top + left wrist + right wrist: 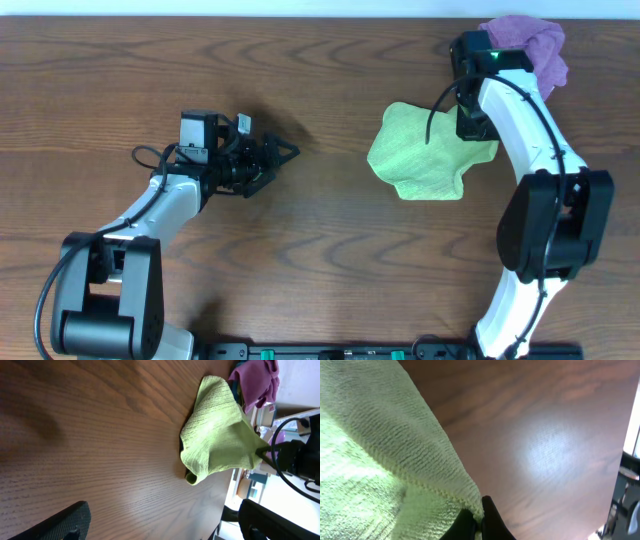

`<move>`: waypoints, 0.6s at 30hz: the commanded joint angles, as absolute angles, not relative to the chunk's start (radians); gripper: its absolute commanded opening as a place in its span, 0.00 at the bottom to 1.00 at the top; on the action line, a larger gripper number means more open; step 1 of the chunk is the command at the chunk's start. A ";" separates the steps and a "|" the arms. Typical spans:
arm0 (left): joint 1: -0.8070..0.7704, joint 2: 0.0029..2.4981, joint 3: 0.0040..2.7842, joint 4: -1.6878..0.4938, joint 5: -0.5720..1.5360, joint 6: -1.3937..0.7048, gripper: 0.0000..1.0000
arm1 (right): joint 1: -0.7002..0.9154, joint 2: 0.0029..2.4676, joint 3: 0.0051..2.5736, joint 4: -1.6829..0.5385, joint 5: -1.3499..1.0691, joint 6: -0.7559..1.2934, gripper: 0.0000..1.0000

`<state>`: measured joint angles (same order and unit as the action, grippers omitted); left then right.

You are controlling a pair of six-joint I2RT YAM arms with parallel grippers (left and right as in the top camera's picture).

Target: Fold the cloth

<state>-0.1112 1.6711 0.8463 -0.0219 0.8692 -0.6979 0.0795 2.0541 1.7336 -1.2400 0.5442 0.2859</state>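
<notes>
A light green cloth (425, 157) lies crumpled on the wooden table, right of centre. Its right corner is lifted off the table. My right gripper (474, 128) is shut on that corner; in the right wrist view the black fingertips (479, 519) pinch the cloth's hem (395, 450). The left wrist view shows the green cloth (216, 435) pulled up into a peak toward the right arm. My left gripper (278, 153) is open and empty, well left of the cloth, its two pads (160, 520) spread wide above bare wood.
A purple cloth (535, 45) lies bunched at the far right back corner, behind my right arm; it also shows in the left wrist view (257, 380). The table's back edge runs close behind it.
</notes>
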 commanded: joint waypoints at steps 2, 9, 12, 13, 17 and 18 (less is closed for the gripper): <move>-0.105 1.679 0.865 -0.018 0.884 -0.673 0.95 | 0.072 2.035 1.745 -1.320 0.611 0.450 0.02; -0.105 1.679 0.865 -0.002 0.884 -0.673 0.96 | 0.072 2.035 1.745 -1.509 0.628 0.587 0.02; -0.105 1.679 0.865 0.009 0.884 -0.673 0.95 | 0.072 2.035 1.745 -1.549 0.628 0.620 0.02; -0.105 1.679 0.865 0.011 0.884 -0.673 0.95 | 0.072 2.035 1.745 -1.546 0.628 0.620 0.09; -0.105 1.679 0.865 0.012 0.884 -0.673 0.96 | 0.075 2.035 1.745 -1.490 0.585 0.546 0.44; -0.105 1.679 0.865 0.012 0.884 -0.673 0.95 | 0.076 2.034 1.745 -1.467 0.563 0.515 0.47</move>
